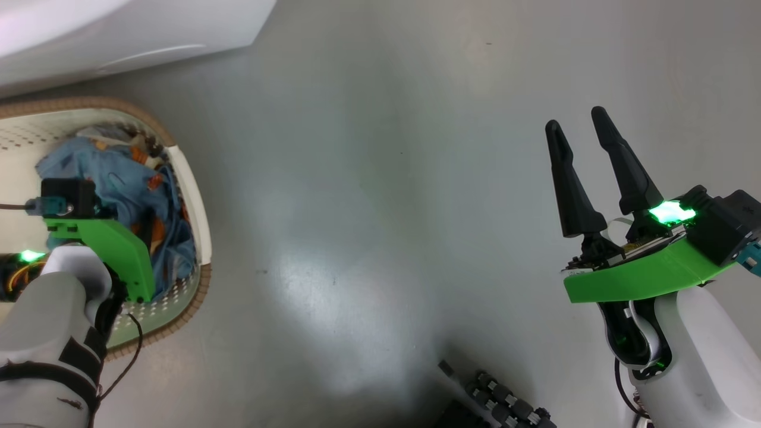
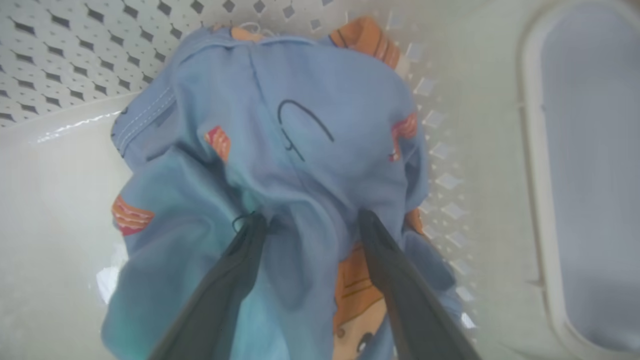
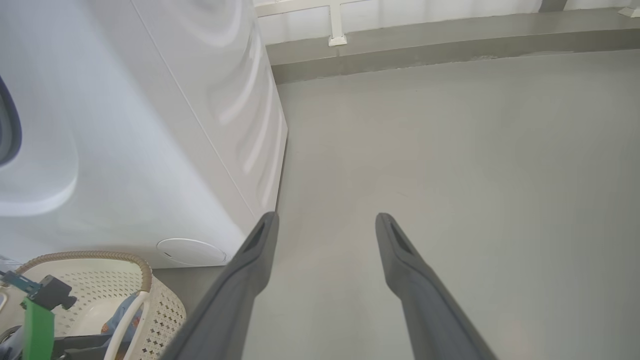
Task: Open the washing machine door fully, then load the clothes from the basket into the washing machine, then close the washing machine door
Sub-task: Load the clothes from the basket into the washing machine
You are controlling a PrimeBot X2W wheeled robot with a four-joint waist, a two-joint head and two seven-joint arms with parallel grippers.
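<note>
The clothes point(image 2: 300, 150), light blue fabric with orange-brown prints, lie bunched in the cream perforated basket point(image 2: 50, 50). My left gripper point(image 2: 312, 220) is open, and its two dark fingertips press into the fabric with a fold between them. From the head view, the left wrist covers the clothes point(image 1: 128, 178) in the basket point(image 1: 196, 214) at the left. My right gripper point(image 1: 575, 119) hangs open and empty over the bare floor, well to the right. The white washing machine point(image 3: 150, 125) stands behind the basket point(image 3: 165, 305). The washing machine door is mostly out of view.
Grey floor point(image 1: 380, 208) stretches between the basket and my right arm. The machine's round cover point(image 3: 192, 251) sits low on its front, just above the basket rim. A pale wall base point(image 3: 450, 35) runs along the far side. Dark parts of my base point(image 1: 505, 407) show at the bottom.
</note>
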